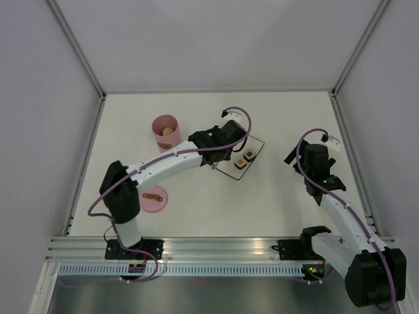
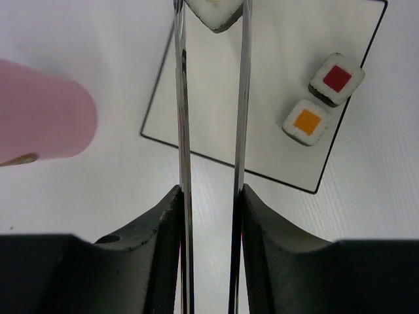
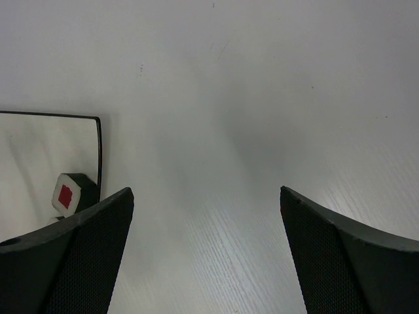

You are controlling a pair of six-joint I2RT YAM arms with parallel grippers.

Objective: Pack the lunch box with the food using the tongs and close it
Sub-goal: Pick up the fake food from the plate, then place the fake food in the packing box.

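My left gripper [image 2: 211, 193] is shut on the silvery tongs [image 2: 182, 118], whose two blades run straight ahead. A sushi roll [image 2: 215, 14] is pinched between their tips over the white plate [image 2: 262, 98], cut off by the frame's top edge. Two more rolls lie on the plate, one with a red centre [image 2: 336, 78] and one with an orange centre [image 2: 306, 122]. The pink lunch box [image 1: 165, 131] stands open left of the plate with a beige ball [image 1: 167, 131] inside. Its pink lid [image 1: 154, 199] lies nearer the arm bases. My right gripper [image 3: 206, 196] is open and empty over bare table.
The left arm [image 1: 170, 162] arches from its base across to the plate. The right arm [image 1: 327, 190] stands to the right of the plate [image 1: 256, 146]. Walls close the table in at the left, back and right.
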